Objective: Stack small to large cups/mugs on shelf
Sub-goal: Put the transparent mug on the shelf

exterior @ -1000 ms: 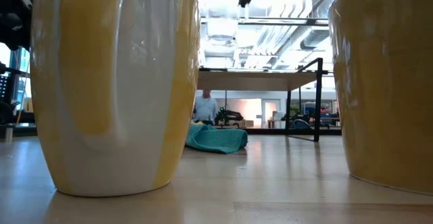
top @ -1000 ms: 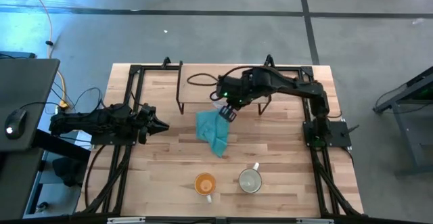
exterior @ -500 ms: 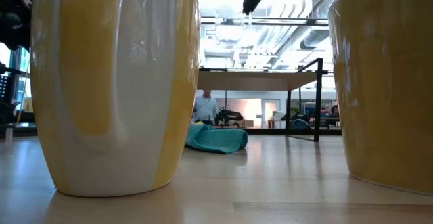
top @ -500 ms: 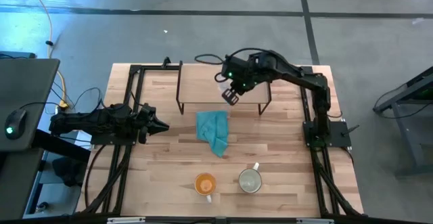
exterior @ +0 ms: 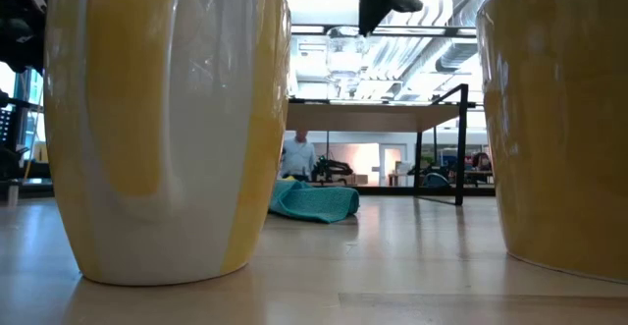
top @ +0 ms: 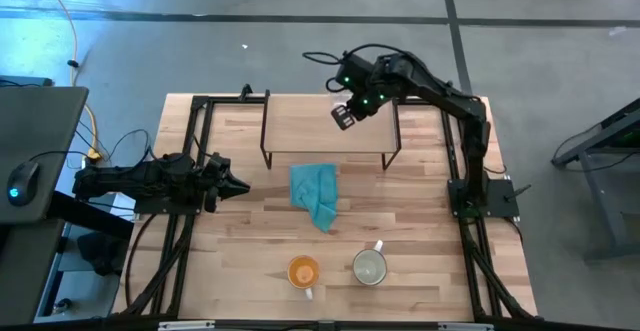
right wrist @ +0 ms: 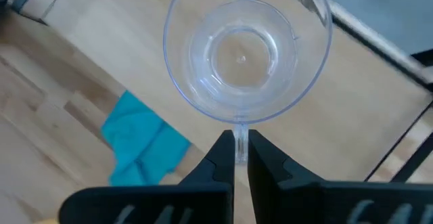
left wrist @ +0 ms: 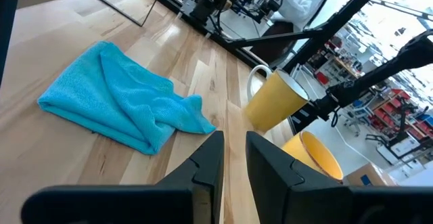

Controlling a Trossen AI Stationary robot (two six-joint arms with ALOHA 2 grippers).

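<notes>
My right gripper (top: pixel 345 119) is shut on the small clear glass cup (right wrist: pixel 245 51) and carries it in the air above the shelf (top: pixel 300 131), a light-wood board on black legs near the table's far edge. In the low view the right gripper (exterior: pixel 378 1) hangs above the shelf (exterior: pixel 383 106). The orange mug (top: pixel 303 271) and the cream-grey mug (top: pixel 370 267) stand upright on their bases near the table's near edge. My left gripper (top: pixel 238 184) waits slightly open at the table's left, touching nothing. My right gripper pinches the glass cup's thin clear handle (right wrist: pixel 240 137), which sticks out from the side of the cup, between its two fingers. The cup is lifted clear, upright with its mouth up, and stands out in front of the fingertips over the shelf board.
A crumpled teal cloth (top: pixel 316 197) lies on the table just in front of the shelf, between it and the mugs. The two mugs fill the low view's foreground (exterior: pixel 167 119) (exterior: pixel 559 119). Black frame rails run along the table's left and right sides.
My right gripper, still shut on the glass cup, has moved from above the teal cloth toward the table's far edge and now stands over the shelf board. The cup has travelled with it, clear of the table. The mugs and the cloth have stayed put.
</notes>
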